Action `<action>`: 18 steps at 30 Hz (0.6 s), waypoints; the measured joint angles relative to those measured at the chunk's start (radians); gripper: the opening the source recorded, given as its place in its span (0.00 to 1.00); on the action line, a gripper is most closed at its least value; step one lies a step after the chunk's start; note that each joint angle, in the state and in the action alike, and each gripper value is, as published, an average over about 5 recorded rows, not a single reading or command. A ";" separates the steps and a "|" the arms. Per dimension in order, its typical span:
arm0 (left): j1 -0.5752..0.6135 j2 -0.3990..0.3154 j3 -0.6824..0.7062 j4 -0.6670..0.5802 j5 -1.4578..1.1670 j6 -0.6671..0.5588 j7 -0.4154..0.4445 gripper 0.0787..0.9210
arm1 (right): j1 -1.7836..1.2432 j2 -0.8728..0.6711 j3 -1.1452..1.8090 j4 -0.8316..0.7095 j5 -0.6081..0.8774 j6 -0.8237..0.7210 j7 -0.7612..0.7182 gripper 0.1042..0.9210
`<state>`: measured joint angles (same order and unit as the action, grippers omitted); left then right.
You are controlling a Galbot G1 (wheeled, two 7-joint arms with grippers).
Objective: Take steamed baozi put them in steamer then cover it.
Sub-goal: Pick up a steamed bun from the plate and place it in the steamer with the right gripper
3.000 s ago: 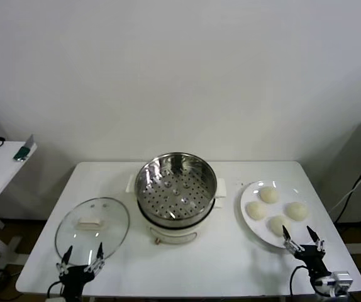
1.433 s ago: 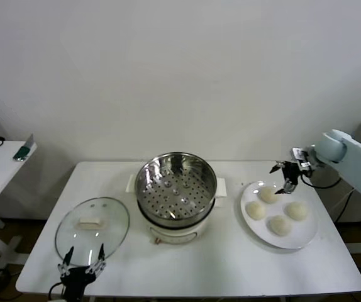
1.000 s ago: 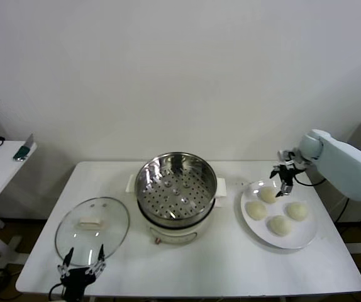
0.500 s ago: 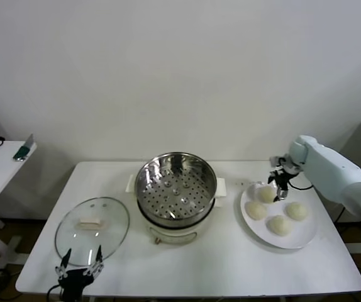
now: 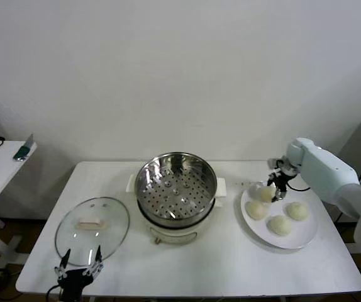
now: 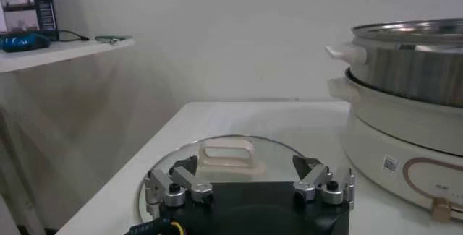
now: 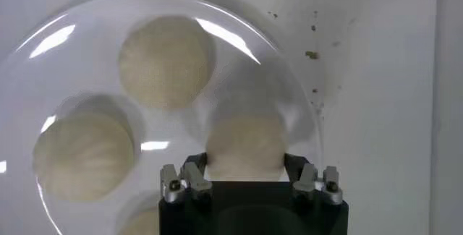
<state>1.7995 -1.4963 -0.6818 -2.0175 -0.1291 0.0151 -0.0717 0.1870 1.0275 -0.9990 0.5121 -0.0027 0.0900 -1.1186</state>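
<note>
The steamed baozi (image 5: 282, 224) all lie on the white plate (image 5: 304, 238) at the desk's (image 5: 218, 264) right side, none yet in the steamer (image 5: 175, 182). The right hand (image 7: 244, 176), hovering wide a second ago, has come down over the far bun (image 7: 246, 148) and its fingers (image 7: 194, 171) now bracket it, closing; whether they grip yet I cannot tell. So the first pick-up seems underway. The left hand (image 6: 249, 184) waits released near the cover (image 5: 92, 227).
</note>
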 measured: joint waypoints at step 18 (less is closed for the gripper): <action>-0.001 0.002 0.005 -0.023 0.002 0.002 -0.004 0.88 | 0.564 0.032 -0.359 0.543 0.237 0.214 -0.077 0.72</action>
<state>1.7983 -1.4944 -0.6764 -2.0405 -0.1270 0.0172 -0.0756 0.7510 1.0595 -1.3580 1.0554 0.2341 0.3039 -1.1959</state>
